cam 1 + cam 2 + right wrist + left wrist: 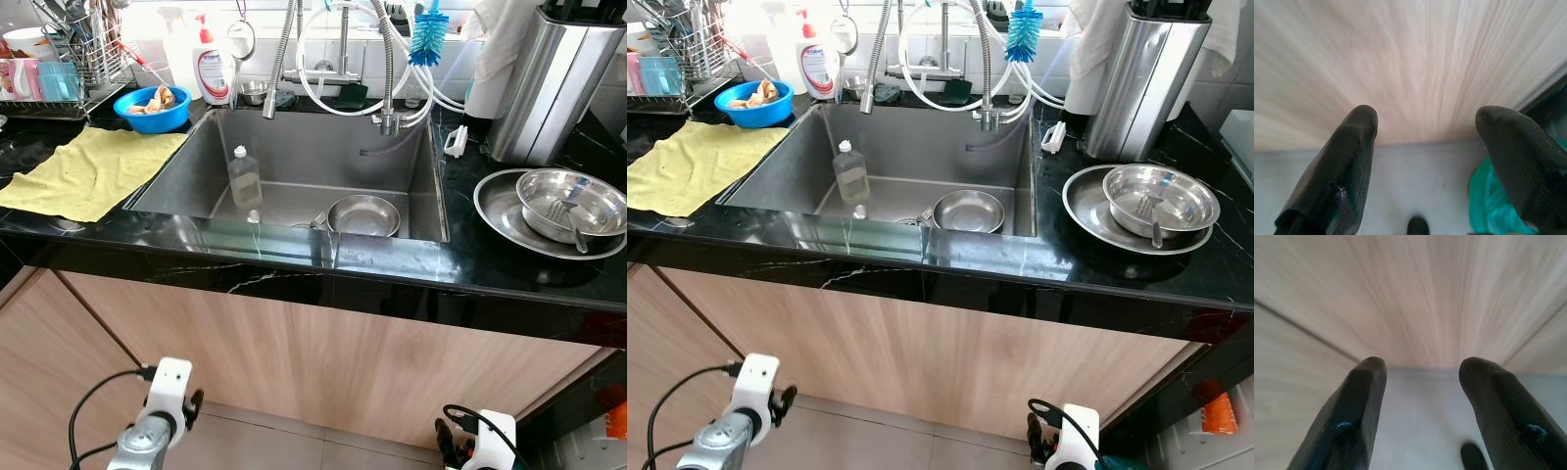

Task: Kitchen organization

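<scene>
While both arms are moving below the tabletop, nothing is gripped: left tool has its fingers spread on empty air facing the wood cabinet front, right tool the same, spread and empty. Task items are up top: in the sink I count one clear bottle standing near the front left, one steel bowl near the front right, and what looks like one fork touching the bowl's left edge. Right of the sink, one large steel plate carries one steel bowl with a utensil in it. Left of the sink: one yellow cloth, one blue bowl with scraps, one white detergent bottle, one dish rack. One blue brush hangs at the back by the faucet hoses. Risks, my read: the bottle is tall and light, so a side nudge tips it; the steel bowls are slick and rounded, so a rim pinch could slip; hoses dangle over the basin and could snag a reaching arm; the fork could drag along if the sink bowl is lifted.
</scene>
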Controlling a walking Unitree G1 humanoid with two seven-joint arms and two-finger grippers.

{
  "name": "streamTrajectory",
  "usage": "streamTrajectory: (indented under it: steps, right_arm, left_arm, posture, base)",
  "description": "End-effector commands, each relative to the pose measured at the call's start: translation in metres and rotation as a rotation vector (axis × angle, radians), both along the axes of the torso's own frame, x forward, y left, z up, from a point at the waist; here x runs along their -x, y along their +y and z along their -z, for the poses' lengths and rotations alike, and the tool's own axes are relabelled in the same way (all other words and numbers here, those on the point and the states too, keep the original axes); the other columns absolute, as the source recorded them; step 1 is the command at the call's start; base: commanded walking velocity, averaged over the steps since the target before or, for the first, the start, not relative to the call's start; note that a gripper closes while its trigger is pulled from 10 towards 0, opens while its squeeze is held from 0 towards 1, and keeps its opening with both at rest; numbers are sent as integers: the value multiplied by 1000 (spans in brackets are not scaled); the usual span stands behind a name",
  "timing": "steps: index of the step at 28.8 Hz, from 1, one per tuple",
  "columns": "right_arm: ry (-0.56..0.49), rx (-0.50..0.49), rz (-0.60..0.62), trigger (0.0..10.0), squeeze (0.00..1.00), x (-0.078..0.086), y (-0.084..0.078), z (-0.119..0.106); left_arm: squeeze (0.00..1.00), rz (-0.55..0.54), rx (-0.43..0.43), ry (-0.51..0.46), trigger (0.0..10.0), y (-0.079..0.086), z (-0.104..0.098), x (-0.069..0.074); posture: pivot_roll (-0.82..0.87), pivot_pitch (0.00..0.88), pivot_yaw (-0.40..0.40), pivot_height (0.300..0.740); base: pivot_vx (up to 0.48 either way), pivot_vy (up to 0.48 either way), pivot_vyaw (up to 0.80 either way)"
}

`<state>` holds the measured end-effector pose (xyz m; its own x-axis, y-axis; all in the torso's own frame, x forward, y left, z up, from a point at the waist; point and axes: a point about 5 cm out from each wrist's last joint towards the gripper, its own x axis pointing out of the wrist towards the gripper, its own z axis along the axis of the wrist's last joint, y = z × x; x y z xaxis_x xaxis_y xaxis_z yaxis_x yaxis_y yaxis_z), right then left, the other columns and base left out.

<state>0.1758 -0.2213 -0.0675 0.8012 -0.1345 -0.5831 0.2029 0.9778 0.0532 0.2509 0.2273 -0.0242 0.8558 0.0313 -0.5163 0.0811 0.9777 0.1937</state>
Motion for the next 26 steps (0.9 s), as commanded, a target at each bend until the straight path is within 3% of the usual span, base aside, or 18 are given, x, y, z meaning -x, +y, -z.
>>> streamTrajectory:
  steps: [1,7,9,10,14,18,21,26]
  right_arm:
    - [-56,29,7,10000,0,1,-1,-4]
    - [-198,84,-18,10000,0,11,8,-16]
    - [-303,165,-20,10000,0,23,14,-34]
    - [-303,165,-20,10000,0,23,14,-34]
    - [-428,272,-20,10000,0,29,11,-69]
    - [-515,337,-25,10000,0,26,8,-103]
    - [-623,378,28,10000,0,12,3,-140]
    - [-695,436,4,10000,0,0,5,-167]
  left_arm:
    - [0,-23,-10,-36,10000,10,-3,4]
    - [0,-29,-12,-139,10000,18,-10,14]
    - [0,-38,-28,-262,10000,23,-23,23]
    - [0,-38,-28,-262,10000,23,-23,23]
    - [0,-48,-32,-408,10000,24,-49,33]
    - [0,-97,-36,-512,10000,28,-76,37]
    - [0,-120,-44,-603,10000,22,-101,34]
    - [0,-150,-29,-684,10000,16,-125,28]
  posture:
    - [-42,0,45,740]
    - [-50,0,53,740]
    - [-48,0,58,740]
    - [-48,0,58,740]
    - [-27,0,50,740]
    - [-21,0,43,740]
    - [-24,0,39,740]
    - [-24,0,38,740]
  base:
    - [0,0,0]
    - [0,0,0]
    - [0,0,0]
    - [0,0,0]
    - [0,0,0]
    - [0,0,0]
    - [0,0,0]
    - [0,0,0]
